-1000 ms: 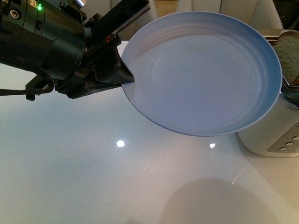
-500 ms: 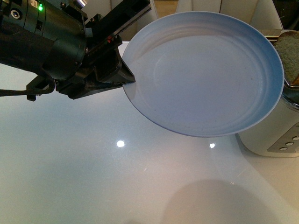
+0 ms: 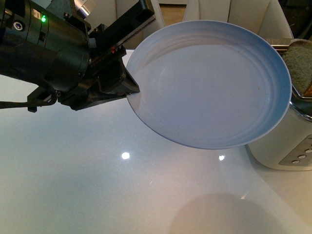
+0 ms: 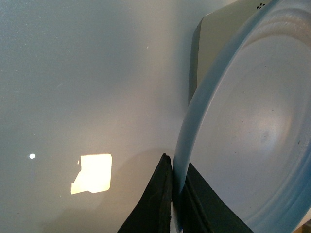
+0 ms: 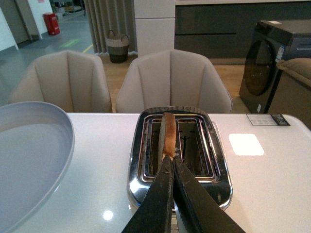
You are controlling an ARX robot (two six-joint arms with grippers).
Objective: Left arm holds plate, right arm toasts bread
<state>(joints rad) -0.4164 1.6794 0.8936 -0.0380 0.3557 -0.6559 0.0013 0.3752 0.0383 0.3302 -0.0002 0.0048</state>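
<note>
1. The plate (image 3: 214,83) is pale blue, round and shallow, with faint rings inside its raised rim. It hangs tilted in the air above the white table (image 3: 73,185).
2. The left gripper (image 3: 132,90) clamps the plate's rim, with a black finger on either face of it.
3. Just beside the plate, the bread (image 5: 168,131), brown-crusted and seen edge-on, stands in a slot of the chrome toaster (image 5: 221,179).
4. The right gripper (image 5: 170,162) is shut on nothing, clear of the slice. How deep the slice sits I can't quite tell.
</note>
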